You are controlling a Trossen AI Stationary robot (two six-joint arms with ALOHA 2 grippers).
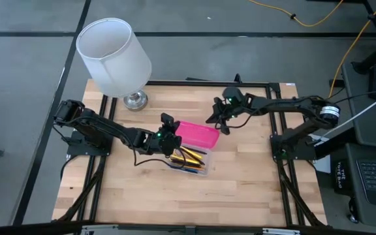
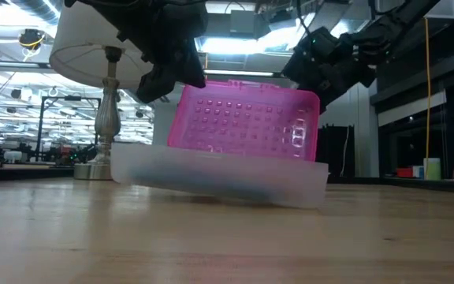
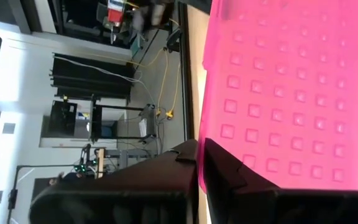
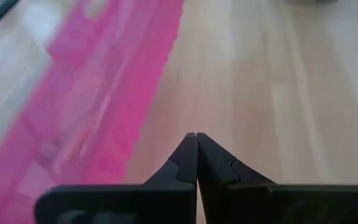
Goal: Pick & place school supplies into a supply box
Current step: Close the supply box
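Lid (image 1: 198,134) of the box: hot pink, with a grid of small raised squares across its face. Box base (image 2: 219,175): clear, frosted plastic. Pens and pencils (image 1: 189,158) inside: yellow, orange, black, a touch of blue. Surface (image 1: 240,183): pale wood planks, black frame edging. Lampshade (image 1: 113,55): plain white; lamp foot (image 1: 135,100) silver. Both arms: dark black.

The left hand (image 3: 199,163), fingers together, sits against the pink lid (image 3: 291,87).
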